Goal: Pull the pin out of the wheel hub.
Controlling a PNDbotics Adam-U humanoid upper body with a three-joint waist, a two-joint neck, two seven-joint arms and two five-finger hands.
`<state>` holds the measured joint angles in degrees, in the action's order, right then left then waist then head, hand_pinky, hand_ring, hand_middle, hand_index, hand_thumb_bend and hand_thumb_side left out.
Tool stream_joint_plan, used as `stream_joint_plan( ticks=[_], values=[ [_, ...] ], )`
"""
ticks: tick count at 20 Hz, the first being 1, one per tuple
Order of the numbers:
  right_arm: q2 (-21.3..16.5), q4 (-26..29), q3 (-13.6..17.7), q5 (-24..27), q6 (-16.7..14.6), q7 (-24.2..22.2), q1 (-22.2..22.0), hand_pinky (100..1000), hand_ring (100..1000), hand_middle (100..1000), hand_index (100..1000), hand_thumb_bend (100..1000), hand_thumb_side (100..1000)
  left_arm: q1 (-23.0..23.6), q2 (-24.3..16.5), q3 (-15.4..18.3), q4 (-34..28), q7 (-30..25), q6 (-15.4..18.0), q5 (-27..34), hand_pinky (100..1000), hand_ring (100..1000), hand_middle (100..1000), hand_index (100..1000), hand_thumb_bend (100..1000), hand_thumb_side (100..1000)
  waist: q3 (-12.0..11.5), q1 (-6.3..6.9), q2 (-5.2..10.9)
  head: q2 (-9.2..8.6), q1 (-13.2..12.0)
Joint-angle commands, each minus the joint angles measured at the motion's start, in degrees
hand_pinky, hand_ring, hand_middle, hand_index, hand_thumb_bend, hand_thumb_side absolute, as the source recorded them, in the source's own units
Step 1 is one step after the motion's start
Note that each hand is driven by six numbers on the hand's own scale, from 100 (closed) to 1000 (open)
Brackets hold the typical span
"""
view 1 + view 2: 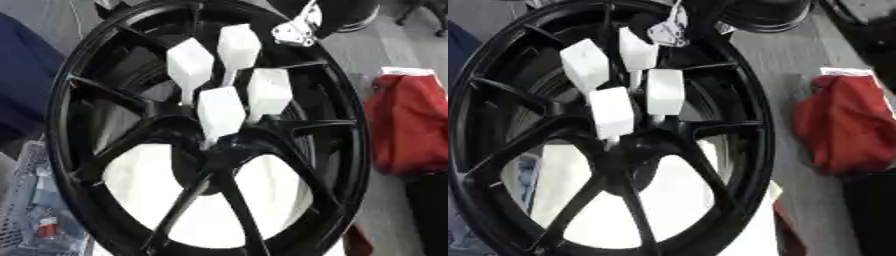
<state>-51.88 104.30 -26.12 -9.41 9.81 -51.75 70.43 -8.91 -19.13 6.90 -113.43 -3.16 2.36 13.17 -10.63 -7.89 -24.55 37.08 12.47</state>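
A big black spoked wheel (pixel 61 100) stands tilted and fills the view. Several white block-headed pins stick out around its hub (pixel 219 150): one at the upper left (pixel 190 65), one at the top (pixel 238 47), one on the right (pixel 269 90) and one nearest the centre (pixel 220 112). My right hand (pixel 671 30) shows only as a black shape with a silver bracket at the top edge. It is over the far rim, just above the top pin, and I cannot make out whether it touches it. My left hand is out of sight.
A red cloth bundle (pixel 411 125) lies to the right of the wheel. A dark blue shape (pixel 22 75) is at the left and a wire basket (pixel 26 210) at the lower left. Something white (pixel 140 175) shows through the spokes. Another black round object (pixel 772 15) sits beyond the rim.
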Motion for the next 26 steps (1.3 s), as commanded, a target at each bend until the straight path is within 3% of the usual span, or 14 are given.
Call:
stream_joint_plan(
  ticks=[1,13,26],
  values=[
    [-0.5,-0.9,1.0,-0.3,-0.1,-0.2,1.3,938,929,858,950,100,184,0.0,-0.3,0.0,-1.2,-0.3,0.0,-0.4,978,566,723,895,136,950,0.1,0.52,0.92,-1.03,-0.1],
    [0.2,-3.6,0.7,0.7,-1.5,-0.2,1.2,948,934,879,980,100,185,-0.2,-0.2,-0.1,-1.2,-0.5,-0.4,-0.9,981,565,722,895,139,958,-0.1,-0.19,0.16,-1.37,-0.8],
    [-0.7,-0.8,0.0,7.6,0.4,-0.2,0.6,953,932,891,1000,100,375,-0.2,-0.1,-0.1,-1.2,-0.9,-0.9,-1.3,983,565,722,895,141,963,0.0,-0.41,-0.26,-0.90,-1.3]
  ],
)
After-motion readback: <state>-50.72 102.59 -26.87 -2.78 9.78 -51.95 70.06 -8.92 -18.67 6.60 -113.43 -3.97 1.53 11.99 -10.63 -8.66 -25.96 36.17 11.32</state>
